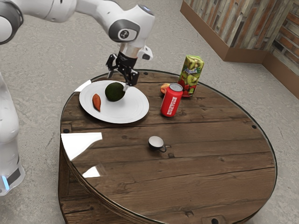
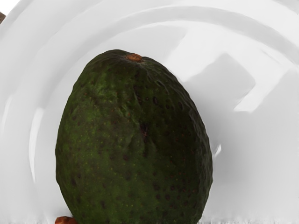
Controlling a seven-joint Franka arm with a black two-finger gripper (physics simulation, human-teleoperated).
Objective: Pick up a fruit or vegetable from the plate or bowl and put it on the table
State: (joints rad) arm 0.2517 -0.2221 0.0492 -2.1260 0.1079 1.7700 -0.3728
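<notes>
My gripper [image 1: 117,81] is over the plate with its two fingers spread wide, one on the far side of the avocado [image 1: 114,92] and the other close by its right side in the exterior view. The dark green avocado rests on the white plate [image 1: 126,115]. In the wrist view the avocado [image 2: 133,140] looms large just under my hand, its brown stem end showing, with the plate [image 2: 252,154] around it. An orange-red sweet potato-like piece [image 1: 96,102] lies beside it on the plate, and a bit of it [image 2: 65,220] peeks out at the avocado's edge.
On the round wooden table [image 1: 210,154] stand a red can [image 1: 172,101], a green juice carton [image 1: 191,74] and a small cup [image 1: 156,143]. A partly hidden orange-toned item [image 1: 164,88] sits behind the can. Bare wood surrounds the cup.
</notes>
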